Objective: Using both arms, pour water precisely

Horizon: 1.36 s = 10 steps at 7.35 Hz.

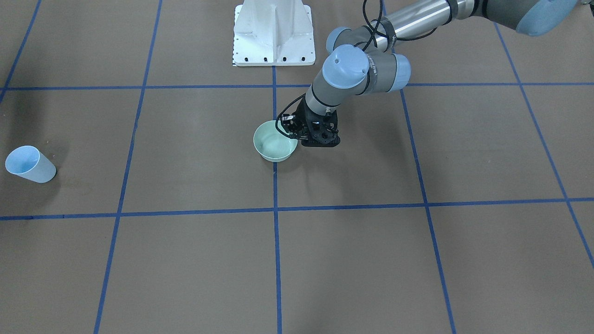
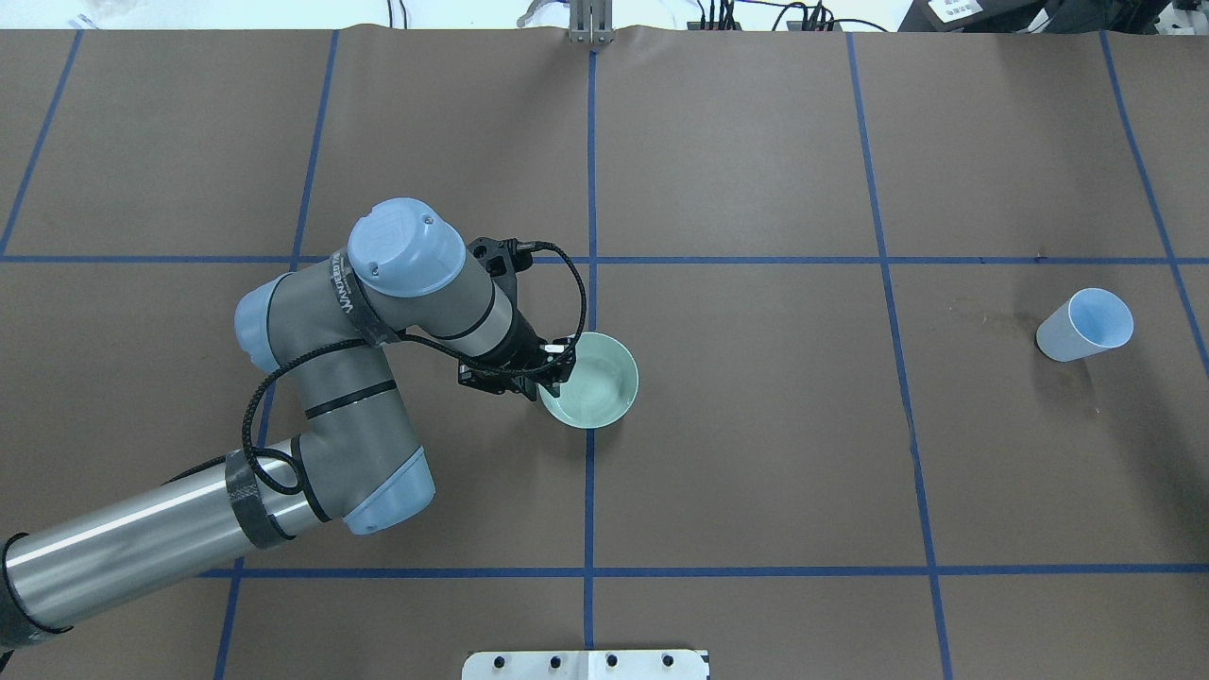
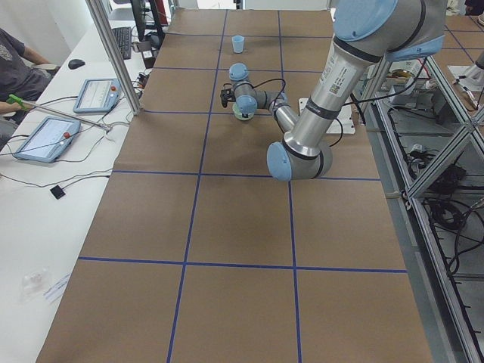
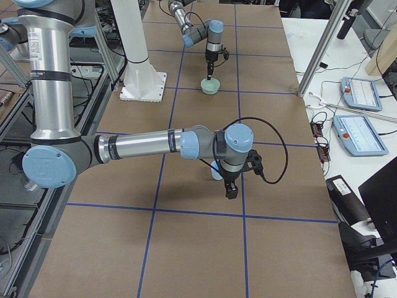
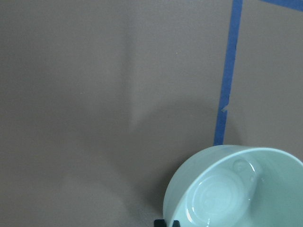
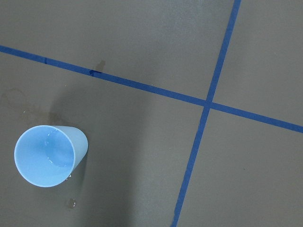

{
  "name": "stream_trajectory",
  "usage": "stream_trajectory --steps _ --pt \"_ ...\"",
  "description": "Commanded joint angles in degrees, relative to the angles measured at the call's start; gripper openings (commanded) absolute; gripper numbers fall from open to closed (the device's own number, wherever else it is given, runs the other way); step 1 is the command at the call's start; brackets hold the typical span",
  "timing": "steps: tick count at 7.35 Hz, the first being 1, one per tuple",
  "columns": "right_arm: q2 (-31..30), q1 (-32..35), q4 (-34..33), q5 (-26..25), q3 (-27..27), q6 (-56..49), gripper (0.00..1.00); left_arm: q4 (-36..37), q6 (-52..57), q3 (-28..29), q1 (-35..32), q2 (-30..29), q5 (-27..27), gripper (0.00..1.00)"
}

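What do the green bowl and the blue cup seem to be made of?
Bowl: pale green, smooth, softly glossy inside with faint highlights; likely plastic or melamine, though glazed ceramic is possible. Cup: light blue, thin-walled, tapered, rather matt; likely plastic.

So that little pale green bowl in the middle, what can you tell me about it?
The bowl is small, round, pale mint green and smooth, perhaps plastic. It stands upright on the brown table, on a blue tape line. Glints at its bottom may be a little water. The left gripper is at its rim; whether it grips is hidden.
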Motion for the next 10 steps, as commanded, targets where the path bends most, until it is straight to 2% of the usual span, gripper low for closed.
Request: stream_trajectory --steps 1,3,4,5,6,7,8,9,10 --pt "0.0 0.0 0.0 0.0 -0.1 0.0 1.00 -0.1 -0.1 -0.1 0.3 -0.8 0.1 1.00" --pt "0.3 0.0 0.0 -0.1 0.1 0.1 1.00 0.1 -0.2 -1.3 -0.4 -0.9 0.1 1.00" --pt "1.3 -0.7 2.3 -0.2 -0.5 0.0 1.00 0.5 -0.2 -3.1 -2.0 -0.3 -0.1 1.00" --pt "0.0 -1.4 11.2 1.7 -3.7 0.2 1.00 0.7 -0.2 -6.2 -3.2 2.9 -0.4 1.00" --pt "-3.1 -3.0 21.3 2.5 -4.7 0.5 1.00 0.7 -0.2 -8.3 -4.0 6.0 -0.4 1.00" --pt "-4.6 -4.8 27.5 2.6 -4.7 5.8 1.00 0.7 -0.2 -9.9 -4.2 8.0 -0.3 1.00" --pt "-5.3 -10.3 35.4 2.6 -4.8 13.9 1.00 0.7 -0.2 -10.0 -4.3 8.1 -0.3 1.00" --pt "-6.7 -12.7 43.9 2.8 -4.6 21.3 1.00 0.7 -0.2 -10.0 -4.5 8.2 -0.2 1.00" --pt "-10.0 -15.4 56.7 2.3 -4.7 27.2 1.00 0.7 -0.2 -9.7 -4.5 8.3 -0.1 1.00"
